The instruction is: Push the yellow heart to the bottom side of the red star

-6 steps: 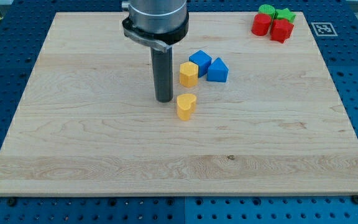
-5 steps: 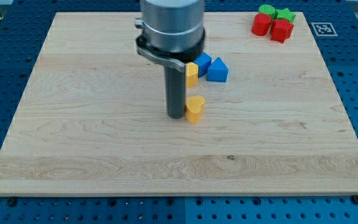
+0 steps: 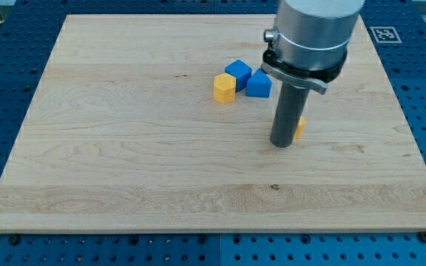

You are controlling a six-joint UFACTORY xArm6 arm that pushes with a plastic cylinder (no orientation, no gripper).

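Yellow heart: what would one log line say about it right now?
my tip | touching small yellow heart block on its view-left side | heart mostly hidden behind rod | red star not visible

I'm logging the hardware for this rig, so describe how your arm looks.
My arm ends in a wide, light grey metal cylinder with a black ring clamp around its lower edge. Below it hangs a straight, dark grey rod; my tip is its flat lower end. No cables or markings show.
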